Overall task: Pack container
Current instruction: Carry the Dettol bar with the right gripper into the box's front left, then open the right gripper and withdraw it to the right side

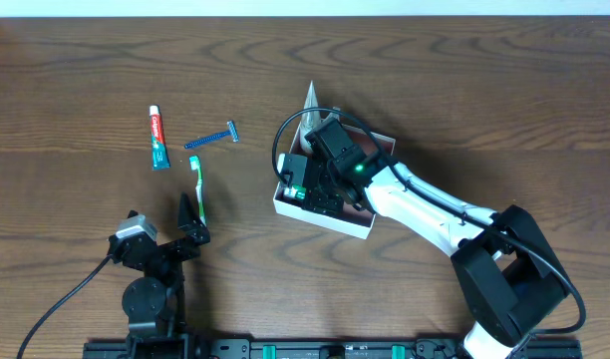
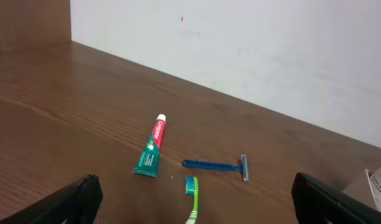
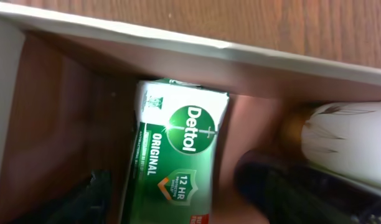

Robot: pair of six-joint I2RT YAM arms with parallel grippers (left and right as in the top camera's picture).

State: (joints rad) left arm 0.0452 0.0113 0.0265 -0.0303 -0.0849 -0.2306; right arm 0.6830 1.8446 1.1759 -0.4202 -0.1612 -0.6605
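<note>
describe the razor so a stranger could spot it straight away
On the wooden table, look left of the white-walled container to three loose toiletries. The razor lies between the toothpaste tube and the container, just above the green toothbrush in the overhead view. It is the only blue one, thin with a short crosswise head.

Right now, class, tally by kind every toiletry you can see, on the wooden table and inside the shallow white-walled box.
Red, white and green toothpaste tube: 1
Blue plastic razor: 1
Green-and-white toothbrush: 1
Green Dettol soap box, in the shallow white-walled container: 1
White tube-like items beside it, kind unclear: 2
Total: 6
</note>
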